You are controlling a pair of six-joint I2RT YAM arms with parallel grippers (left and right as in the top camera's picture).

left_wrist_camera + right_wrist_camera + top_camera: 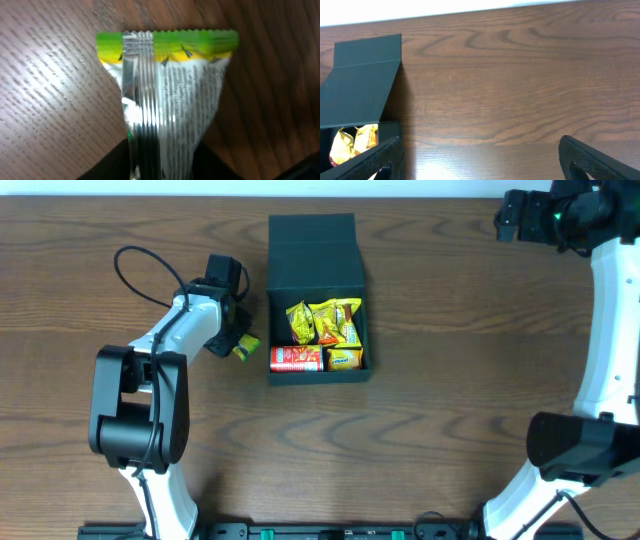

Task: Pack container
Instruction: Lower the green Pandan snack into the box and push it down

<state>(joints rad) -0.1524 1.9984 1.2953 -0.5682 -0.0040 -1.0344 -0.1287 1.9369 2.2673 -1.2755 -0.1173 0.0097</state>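
Note:
The dark teal-black container [316, 272] stands at the table's middle back with its flap lid open away from me; it also shows in the right wrist view [360, 80]. Inside lie yellow snack packets [325, 322] and a small red chip can [295, 359]. My left gripper [237, 343] is just left of the container, closing on a silver snack packet with a green and yellow edge [170, 90], low over the wood. My right gripper [510, 218] is open and empty at the far back right, well away from the container.
Bare brown wood table [450, 380] lies all around. The arm bases stand at the front left [135, 420] and front right [580, 445].

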